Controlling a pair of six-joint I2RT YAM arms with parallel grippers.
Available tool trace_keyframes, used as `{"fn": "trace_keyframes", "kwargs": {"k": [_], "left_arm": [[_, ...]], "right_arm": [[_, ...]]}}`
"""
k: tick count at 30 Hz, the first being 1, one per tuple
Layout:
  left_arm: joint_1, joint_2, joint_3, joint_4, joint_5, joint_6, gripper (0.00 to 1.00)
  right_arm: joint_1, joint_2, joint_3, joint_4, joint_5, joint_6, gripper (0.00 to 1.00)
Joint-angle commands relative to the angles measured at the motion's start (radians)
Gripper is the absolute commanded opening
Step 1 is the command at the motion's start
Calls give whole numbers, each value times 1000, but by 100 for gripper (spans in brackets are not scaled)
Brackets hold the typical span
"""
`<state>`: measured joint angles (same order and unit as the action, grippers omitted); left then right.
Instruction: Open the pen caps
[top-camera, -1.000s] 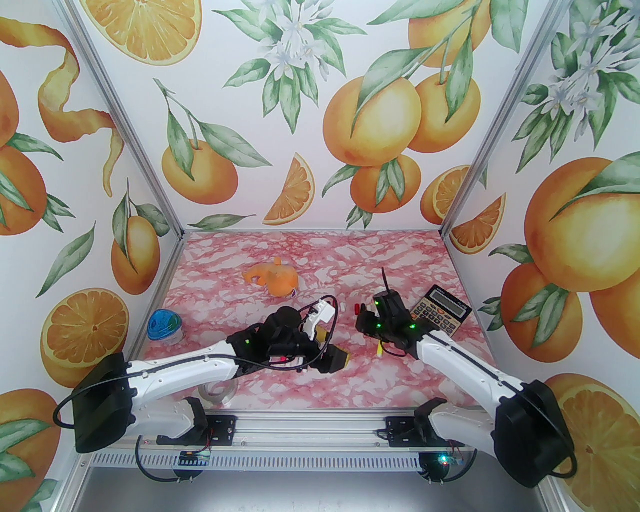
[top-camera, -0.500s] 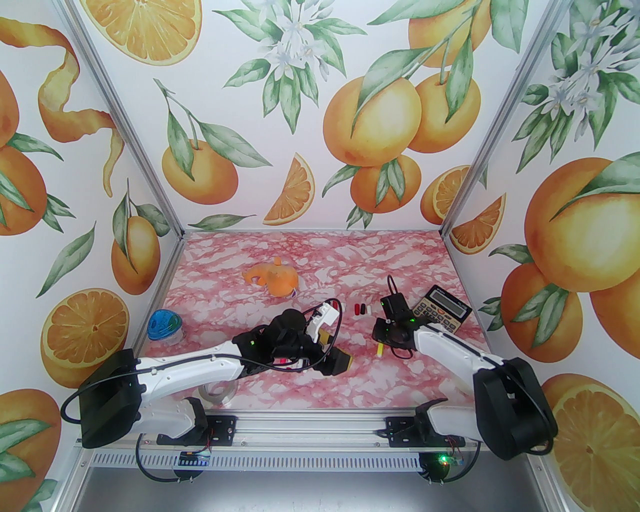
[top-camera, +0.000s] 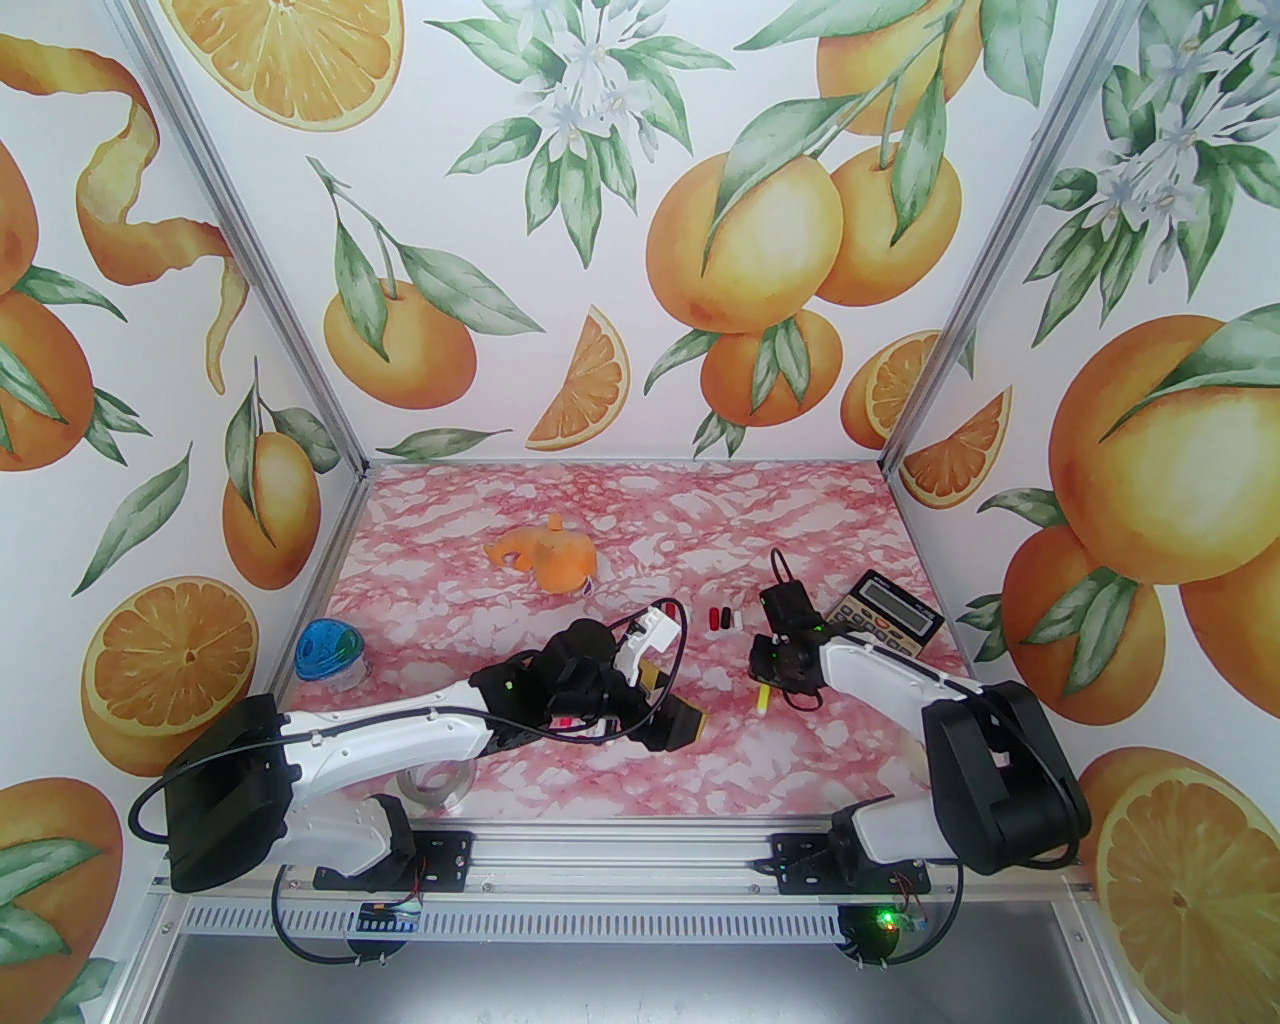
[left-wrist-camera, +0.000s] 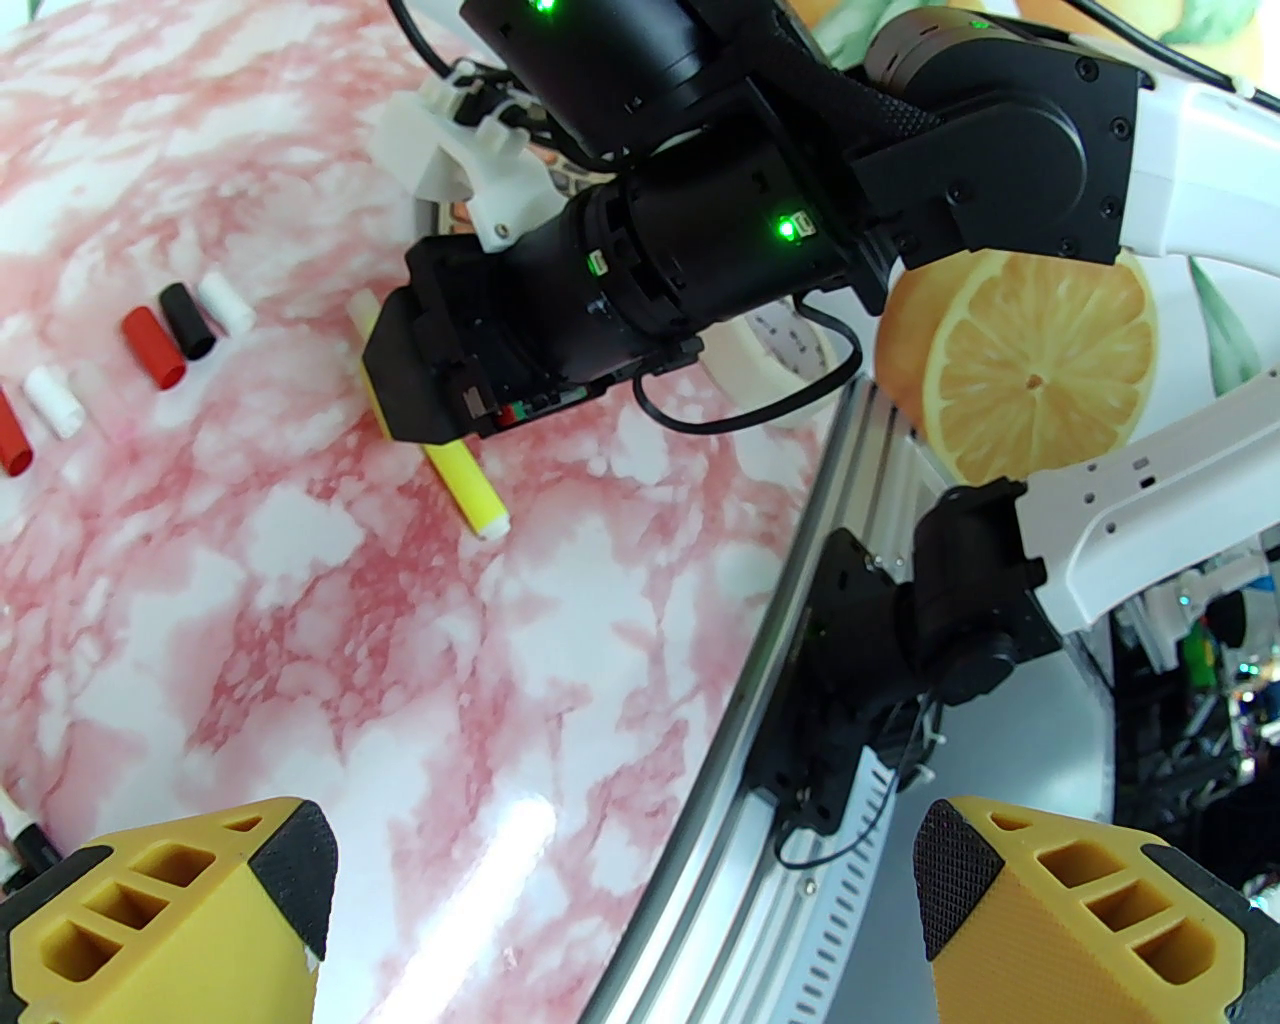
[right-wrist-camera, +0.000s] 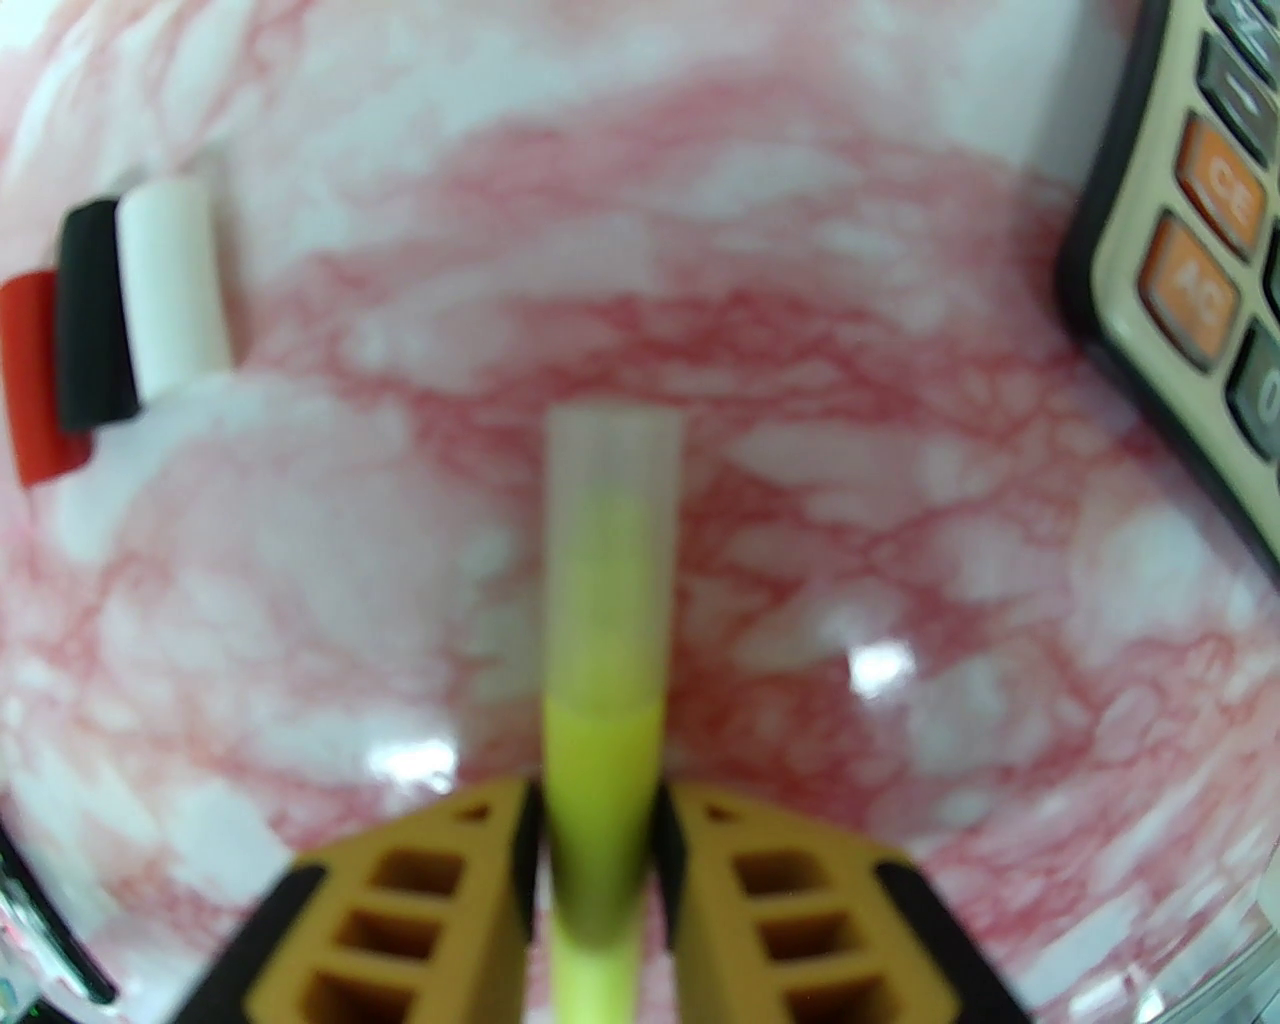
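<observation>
**Top external.** On the table (top-camera: 820, 760) the right gripper (top-camera: 766, 682) sits low over the yellow pen (top-camera: 762, 702), near the table's right-centre. A short row of loose caps (top-camera: 722, 617) lies just beyond it, and the calculator (top-camera: 885, 615) is close on its right. The left gripper (top-camera: 668, 700) hangs at table centre with its jaws wide apart and nothing in them. Bits of other pens (top-camera: 572, 721) show under the left arm, too hidden for us to judge.

**Left wrist.** We count five loose caps: white, black and red side by side, then a white and a red further left. The yellow pen lies flat, its rear end sticking out from under the right gripper. The bare table between the two grippers is open. The front rail (left-wrist-camera: 760, 560) runs just beside the left gripper's right finger.

**Right wrist.** The jaws are clamped on the yellow barrel, just behind its clear cap (right-wrist-camera: 612, 540), which is still on and points away from the gripper.

**Progress.** We judge that several caps are off and the yellow one is left. We cannot tell about the hidden pens.

**Room.** The way ahead of the cap is free. The loose caps sit to its left and the calculator's edge crowds the right. The left gripper's open path to the cap runs across the bare centre.
</observation>
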<state>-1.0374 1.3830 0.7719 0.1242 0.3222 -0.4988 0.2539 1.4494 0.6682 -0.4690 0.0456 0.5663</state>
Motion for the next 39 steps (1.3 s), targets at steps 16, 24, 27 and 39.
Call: {"fn": "trace_keyframes", "kwargs": {"k": [16, 24, 27, 39], "left_arm": [[23, 28, -20, 134, 24, -81, 97], [96, 31, -98, 322, 85, -212, 91], [129, 35, -125, 390, 114, -265, 88], [189, 87, -154, 629, 240, -419, 76]], "right_arm": [[37, -275, -29, 52, -80, -1, 24], [117, -448, -46, 161, -264, 112, 24], [141, -469, -38, 208, -320, 155, 24], [203, -472, -86, 541, -519, 353, 25]]}}
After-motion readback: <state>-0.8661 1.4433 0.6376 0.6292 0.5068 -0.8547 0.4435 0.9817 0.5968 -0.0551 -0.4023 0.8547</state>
